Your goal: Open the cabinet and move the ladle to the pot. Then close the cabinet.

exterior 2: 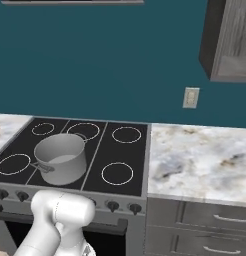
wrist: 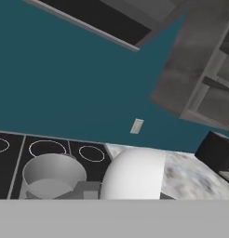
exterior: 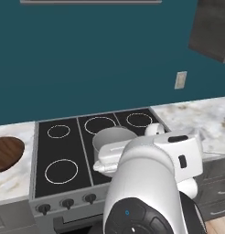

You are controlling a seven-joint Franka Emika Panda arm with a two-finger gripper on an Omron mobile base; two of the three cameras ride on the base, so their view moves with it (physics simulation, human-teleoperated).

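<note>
Grey metal, the pot [exterior 2: 61, 158] stands on the black stove [exterior 2: 120, 155] between its ring burners (nothing visible inside it). Marbled table [exterior 2: 200, 160] lies to the right, the dark cabinet [exterior 2: 229, 40] above that on the teal wall [exterior 2: 105, 60]. The pincer is parted, with the white ladle between its fingers.

The white arm [exterior: 146, 183] rises from the bottom of the left base view, folded over on itself, with its hand section [exterior: 178, 155] lying level and pointing toward the wall. In the right base view its rounded shoulder [exterior 2: 62, 212] stands at the lower left. The jaws are apart.
</note>
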